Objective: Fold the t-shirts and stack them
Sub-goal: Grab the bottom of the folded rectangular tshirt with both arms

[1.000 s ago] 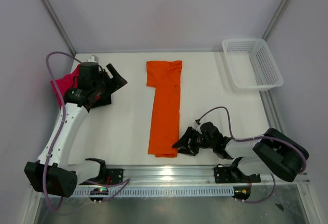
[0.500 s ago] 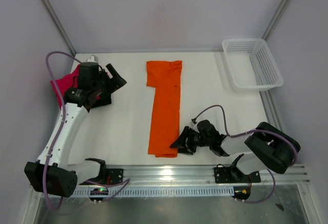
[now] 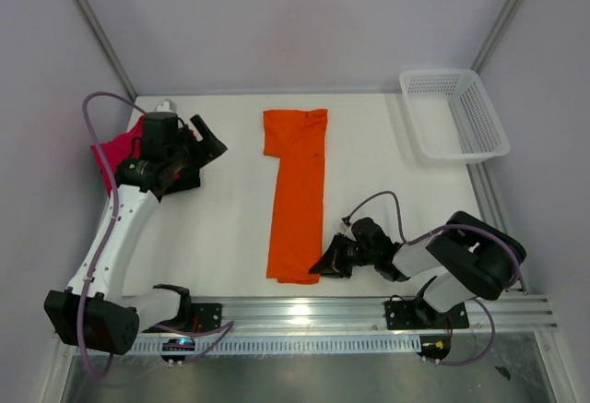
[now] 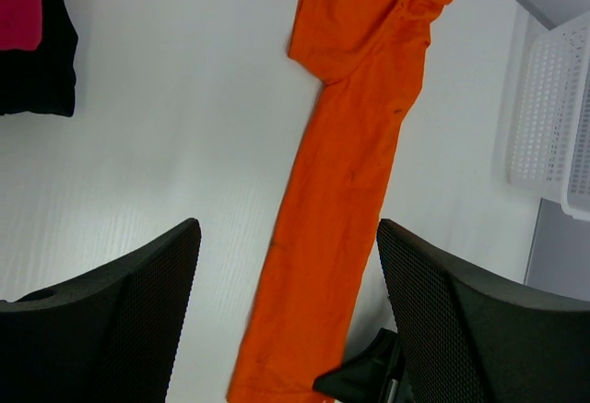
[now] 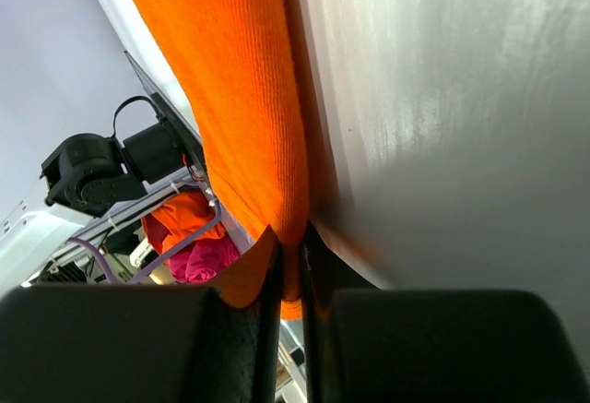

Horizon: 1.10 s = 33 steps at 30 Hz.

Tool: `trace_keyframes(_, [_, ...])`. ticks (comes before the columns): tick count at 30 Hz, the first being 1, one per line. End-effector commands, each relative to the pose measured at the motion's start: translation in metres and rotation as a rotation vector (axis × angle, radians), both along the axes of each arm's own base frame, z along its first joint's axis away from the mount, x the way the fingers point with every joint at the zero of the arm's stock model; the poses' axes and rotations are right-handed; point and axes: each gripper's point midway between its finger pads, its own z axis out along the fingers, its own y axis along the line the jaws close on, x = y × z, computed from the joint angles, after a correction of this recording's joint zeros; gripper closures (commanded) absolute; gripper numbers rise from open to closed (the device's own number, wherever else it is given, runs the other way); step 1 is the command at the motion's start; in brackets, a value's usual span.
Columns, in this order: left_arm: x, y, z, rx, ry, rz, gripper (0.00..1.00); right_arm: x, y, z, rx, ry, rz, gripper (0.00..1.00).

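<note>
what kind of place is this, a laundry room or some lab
Most likely a robotics lab test cell, not a home: a left arm and right arm are bolted to a metal rail at a white table enclosed by plain walls, with one orange t-shirt laid out.

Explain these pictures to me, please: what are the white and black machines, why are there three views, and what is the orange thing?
Those are two robot arms bolted to a white table. The wide picture comes from a fixed camera overhead. The other two come from a camera on each wrist, showing that arm's own fingers. An orange t-shirt lies folded into a long strip. A pink t-shirt and a black t-shirt lie together at the far left, and a white mesh basket stands at the far right. The right end effector, the two-finger grasping part, is shut on the strip's near end. The left end effector hangs open, holding nothing.
</note>
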Motion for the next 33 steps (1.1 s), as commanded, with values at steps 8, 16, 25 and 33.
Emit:
trace_keyframes(8, [-0.02, -0.02, -0.025, -0.117, 0.072, -0.061, 0.2, 0.004, 0.012, 0.015, 0.065, -0.057, 0.023, 0.94])
trace_keyframes(16, [-0.075, -0.044, -0.113, -0.303, 0.272, -0.046, 0.23, 0.008, 0.013, 0.019, 0.064, -0.077, 0.015, 0.97])
trace_keyframes(25, [-0.129, -0.054, -0.153, -0.347, 0.442, -0.054, 0.23, 0.009, 0.012, 0.02, 0.055, -0.076, 0.006, 0.97])
trace_keyframes(33, [-0.168, -0.073, -0.194, -0.344, 0.611, -0.088, 0.23, 0.012, 0.013, 0.019, 0.041, -0.073, -0.002, 0.97])
